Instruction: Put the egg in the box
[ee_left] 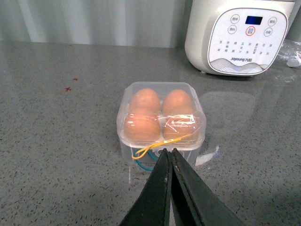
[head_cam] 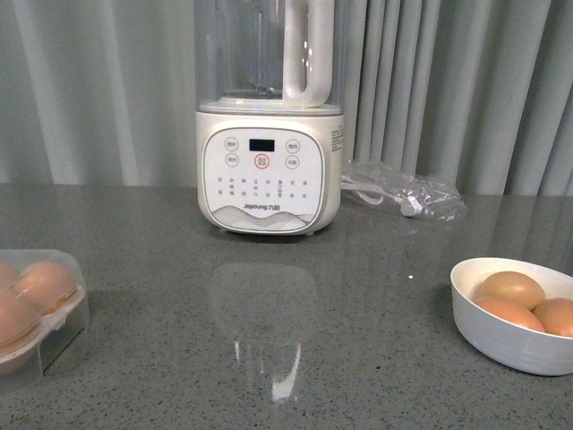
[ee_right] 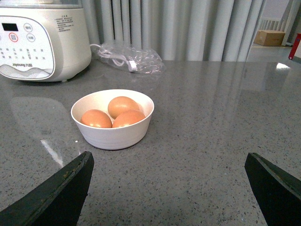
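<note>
Three plain orange-brown eggs lie in a round white bowl (ee_right: 112, 126) on the right of the grey speckled tabletop (head_cam: 269, 340); any of them could serve as the egg (ee_right: 123, 106), and the uppermost one sits proud of the other two and looks the easiest to reach. An egg is light, rigid, smooth and brittle, so I would judge it needs a gentle pinch across its widest middle, with the fingers closing only enough to stop it slipping. The box (ee_left: 161, 120), a small clear plastic egg case with rounded corners, stands on the left of the tabletop, well apart from the bowl, its see-through lid down over four brown eggs that fill every cup visible; a yellow wire loop (ee_left: 149, 149) shows at its near edge. The left gripper (ee_left: 169, 155) hangs just beside that near edge with its fingers pressed together and holding nothing. The right gripper (ee_right: 168, 162) faces the bowl with its fingers spread wide, empty. Behind, a white blender (head_cam: 269, 170) reads "Joyoung" with Chinese characters on its panel; the button labels are too small to read. A clear plastic bag (head_cam: 403, 193) with a white cord lies beside it.
</note>
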